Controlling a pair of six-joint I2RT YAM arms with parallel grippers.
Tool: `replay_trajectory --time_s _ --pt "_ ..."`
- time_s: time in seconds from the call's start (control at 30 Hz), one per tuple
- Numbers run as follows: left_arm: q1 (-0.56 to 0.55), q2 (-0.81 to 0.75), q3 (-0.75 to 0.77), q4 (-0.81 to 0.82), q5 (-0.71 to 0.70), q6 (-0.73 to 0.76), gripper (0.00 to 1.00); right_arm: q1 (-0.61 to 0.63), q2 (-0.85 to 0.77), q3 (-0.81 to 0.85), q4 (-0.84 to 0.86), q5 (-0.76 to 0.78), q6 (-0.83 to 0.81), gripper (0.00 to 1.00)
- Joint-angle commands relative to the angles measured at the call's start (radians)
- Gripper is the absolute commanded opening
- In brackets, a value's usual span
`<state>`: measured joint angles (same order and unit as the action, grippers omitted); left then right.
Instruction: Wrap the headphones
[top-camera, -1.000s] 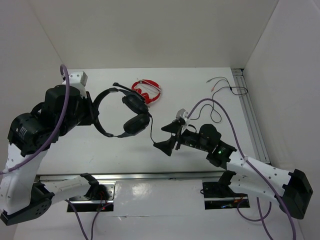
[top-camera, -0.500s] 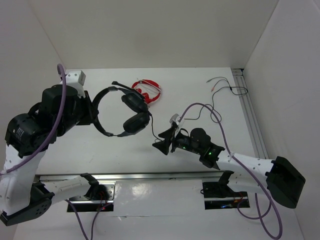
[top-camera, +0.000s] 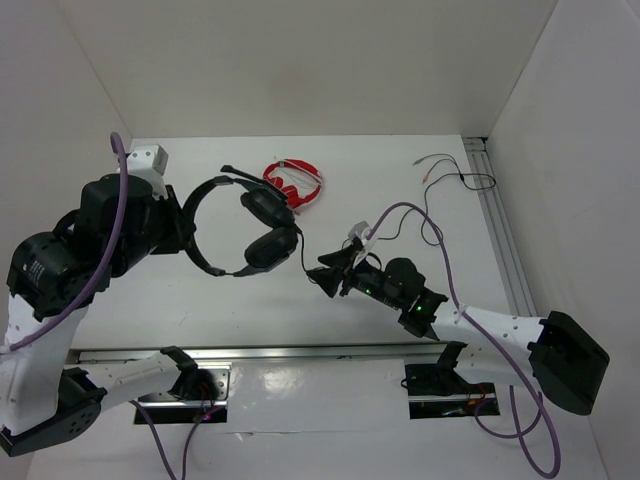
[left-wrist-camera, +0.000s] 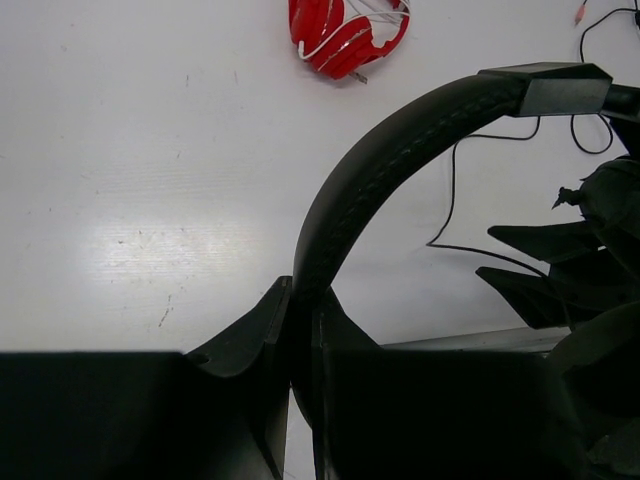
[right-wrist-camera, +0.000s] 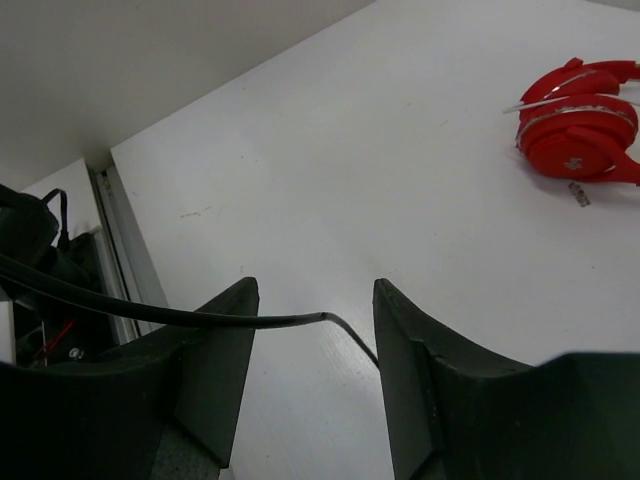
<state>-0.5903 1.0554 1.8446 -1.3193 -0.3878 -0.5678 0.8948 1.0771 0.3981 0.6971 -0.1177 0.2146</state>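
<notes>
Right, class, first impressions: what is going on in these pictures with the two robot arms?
The left end effector is shut on the headband of the black headphones, holding them above the table. The right end effector is open, with the thin cable running across the gap between its fingers, not pinched. Wrapping has not visibly begun. Red headphones lie behind, untouched.

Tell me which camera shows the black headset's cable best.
Right wrist: the cable runs sharp and close across the gap of the open right hand. Top external shows only a faint line dropping from the lower earcup toward that hand. Left wrist shows a thin, distant loop of it.
</notes>
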Motion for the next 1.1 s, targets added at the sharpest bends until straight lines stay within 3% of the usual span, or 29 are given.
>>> replay_trajectory --time_s 0.0,0.07,0.2,0.3,0.33,0.4,0.47,0.57,0.6,0.63,0.73,0.8,0.9,1.07 --pt "0.006 -0.020 0.002 0.060 0.012 -0.038 0.00 0.015 -0.026 0.004 0.084 0.093 -0.021 0.58" --pt "0.006 -0.020 0.002 0.060 0.012 -0.038 0.00 0.015 -0.026 0.004 0.084 0.118 -0.031 0.69" --pt "0.006 -0.020 -0.007 0.069 0.021 -0.038 0.00 0.024 -0.014 0.013 0.084 0.115 -0.040 0.67" --pt "0.006 -0.020 -0.007 0.069 0.021 -0.047 0.00 0.024 0.023 0.022 0.105 0.082 -0.040 0.47" --pt "0.006 -0.020 -0.016 0.069 0.021 -0.047 0.00 0.024 0.032 0.022 0.120 0.082 -0.040 0.35" --pt "0.006 -0.020 -0.016 0.069 0.032 -0.047 0.00 0.024 0.041 0.022 0.130 0.073 -0.040 0.25" --pt "0.006 -0.020 -0.027 0.078 0.018 -0.047 0.00 0.033 0.069 0.041 0.130 0.098 -0.018 0.00" --pt "0.006 -0.020 -0.056 0.078 -0.080 -0.027 0.00 0.096 0.052 0.054 0.003 0.226 -0.027 0.00" --pt "0.006 -0.020 -0.067 0.078 -0.126 -0.027 0.00 0.125 0.035 0.064 -0.046 0.303 -0.027 0.00" --pt "0.006 -0.020 -0.082 0.065 -0.228 -0.027 0.00 0.159 -0.014 0.064 -0.133 0.479 -0.027 0.00" --pt "-0.006 -0.011 -0.185 0.072 -0.379 -0.047 0.00 0.263 -0.151 0.053 -0.256 0.677 -0.003 0.00" --pt "-0.034 -0.035 -0.275 0.112 -0.379 -0.028 0.00 0.289 -0.209 0.085 -0.408 0.765 -0.003 0.00" --pt "-0.068 -0.026 -0.353 0.161 -0.346 0.011 0.00 0.300 -0.238 0.209 -0.592 0.750 -0.033 0.00" --pt "-0.204 0.040 -0.453 0.241 -0.162 0.106 0.00 0.300 -0.142 0.450 -0.792 0.721 -0.122 0.00"
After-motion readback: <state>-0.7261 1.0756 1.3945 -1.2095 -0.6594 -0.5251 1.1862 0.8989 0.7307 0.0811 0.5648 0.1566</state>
